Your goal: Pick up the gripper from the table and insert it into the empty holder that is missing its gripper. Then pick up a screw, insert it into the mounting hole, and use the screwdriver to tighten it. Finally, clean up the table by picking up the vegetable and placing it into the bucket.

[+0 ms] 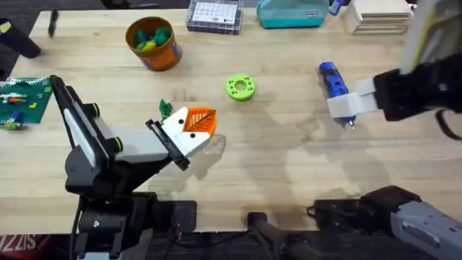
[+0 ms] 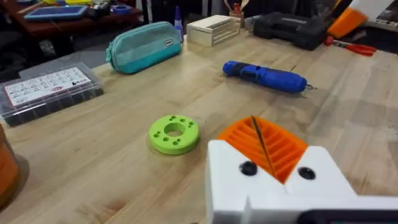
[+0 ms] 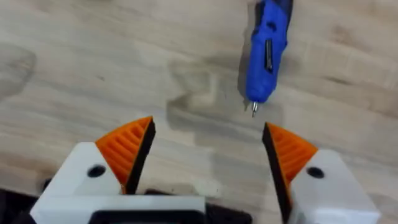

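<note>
The blue screwdriver (image 1: 332, 76) lies at the right of the table, its bit toward the near edge. My right gripper (image 1: 345, 113) hovers over its bit end. In the right wrist view that gripper (image 3: 208, 152) is open, its orange pads (image 3: 127, 149) apart, with the screwdriver (image 3: 268, 46) just ahead. My left gripper (image 1: 193, 126) sits at centre-left and is shut, its orange wedge tips (image 2: 264, 144) pressed together on white holders (image 2: 273, 186). A small green vegetable (image 1: 165, 109) lies beside it. The orange bucket (image 1: 152, 42) stands at the back left. A loose gripper piece and the screw are out of view.
A green disc (image 1: 240, 87) with holes (image 2: 174, 134) lies mid-table, also ahead of the left gripper. A teal pouch (image 2: 142, 46), a clear parts box (image 2: 46, 90) and a white box (image 2: 213, 28) line the back edge. A green baseplate (image 1: 22, 101) sits at far left.
</note>
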{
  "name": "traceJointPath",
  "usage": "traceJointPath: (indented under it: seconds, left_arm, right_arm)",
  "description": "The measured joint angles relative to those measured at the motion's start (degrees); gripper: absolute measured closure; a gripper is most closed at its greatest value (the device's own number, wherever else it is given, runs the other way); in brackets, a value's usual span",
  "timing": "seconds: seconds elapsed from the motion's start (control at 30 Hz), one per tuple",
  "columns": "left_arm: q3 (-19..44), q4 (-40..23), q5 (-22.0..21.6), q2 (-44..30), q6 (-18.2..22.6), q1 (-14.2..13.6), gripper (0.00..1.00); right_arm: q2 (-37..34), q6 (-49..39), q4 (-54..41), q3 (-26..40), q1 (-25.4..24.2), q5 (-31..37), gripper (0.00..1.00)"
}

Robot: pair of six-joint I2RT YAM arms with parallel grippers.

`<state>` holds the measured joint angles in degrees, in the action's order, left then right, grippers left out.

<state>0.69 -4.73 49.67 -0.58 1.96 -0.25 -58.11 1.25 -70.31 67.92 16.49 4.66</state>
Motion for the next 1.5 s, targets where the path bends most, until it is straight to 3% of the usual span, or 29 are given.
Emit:
traceJointPath:
  seconds: [0.2,0.37,0.53,0.9,1.5]
  left_arm:
    - [0.00,0.00,0.00,0.00,0.00,0.00,0.982]
    - [0.00,0.00,0.00,0.00,0.00,0.00,0.982]
    - [0.00,0.00,0.00,0.00,0.00,0.00,0.982]
    - [0.00,0.00,0.00,0.00,0.00,0.00,0.982]
    - [0.00,0.00,0.00,0.00,0.00,0.00,0.982]
  right_arm:
    - [-8.78,-8.24,6.99,-1.36,-12.30,-7.54,0.007]
    - [-17.60,-13.40,18.31,-1.36,-18.13,-9.83,0.007]
    - [-26.79,-17.62,26.53,-1.33,-19.15,-10.51,0.007]
    - [-44.41,-23.80,27.06,7.16,-19.30,-9.33,0.008]
    - [-50.38,-26.42,25.25,8.16,-22.84,-9.44,0.008]
